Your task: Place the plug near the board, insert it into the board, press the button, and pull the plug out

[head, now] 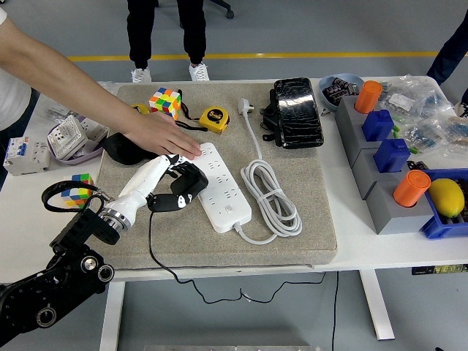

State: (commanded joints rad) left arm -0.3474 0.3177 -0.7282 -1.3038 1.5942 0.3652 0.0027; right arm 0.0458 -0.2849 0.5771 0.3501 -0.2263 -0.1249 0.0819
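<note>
The left hand (178, 184) grips the black plug (183, 191) beside the power strip (224, 186) (person's hand (162, 136) steadying it).

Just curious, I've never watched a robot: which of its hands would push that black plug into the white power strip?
Left. The left hand grips the black plug beside the power strip, which a person's hand steadies. The right hand isn't visible.

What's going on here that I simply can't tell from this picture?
- Head view: whether the plug's pins are in the power strip; the left hand covers them.
- The strip's far corner, under the person's hand.
- The tiny button: pressed or not, too small.
- The robot's right arm: outside the frame.
- The bowl's contents: too small.
</note>
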